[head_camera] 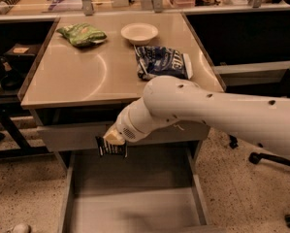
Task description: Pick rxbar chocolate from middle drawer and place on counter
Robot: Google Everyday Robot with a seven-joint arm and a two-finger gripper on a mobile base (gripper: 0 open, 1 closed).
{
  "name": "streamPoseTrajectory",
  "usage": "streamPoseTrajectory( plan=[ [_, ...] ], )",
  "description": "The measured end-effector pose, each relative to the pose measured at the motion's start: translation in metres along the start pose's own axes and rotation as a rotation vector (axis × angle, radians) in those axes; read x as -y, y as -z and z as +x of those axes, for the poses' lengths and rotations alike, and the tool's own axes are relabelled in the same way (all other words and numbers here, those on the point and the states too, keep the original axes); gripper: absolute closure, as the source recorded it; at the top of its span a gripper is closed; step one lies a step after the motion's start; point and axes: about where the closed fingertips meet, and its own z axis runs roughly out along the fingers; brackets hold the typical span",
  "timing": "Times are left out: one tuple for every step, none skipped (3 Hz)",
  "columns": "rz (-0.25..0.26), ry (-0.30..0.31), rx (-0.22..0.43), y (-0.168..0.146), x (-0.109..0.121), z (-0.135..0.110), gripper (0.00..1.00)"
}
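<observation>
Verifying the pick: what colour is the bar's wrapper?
Black, white lettering; camera view, where gripper holds rxbar over drawer.

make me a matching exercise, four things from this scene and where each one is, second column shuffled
Things:
1. rxbar chocolate
2. green bag
3. white bowl
4. blue-white bag

Places:
a. far left corner of the counter
b. held in the tool, hanging above the open middle drawer, below the counter's front edge
c. right side of the counter, nearer than the bowl
d. far middle of the counter

Pairs: 1-b, 2-a, 3-d, 4-c
</observation>
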Motion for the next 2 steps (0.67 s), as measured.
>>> streamPoseTrajectory(
  plan=[
    [0.059, 0.014, 0.007, 0.027, 0.013, -0.028, 1.00],
    [0.107, 0.056, 0.002, 0.054, 0.023, -0.061, 1.00]
  ],
)
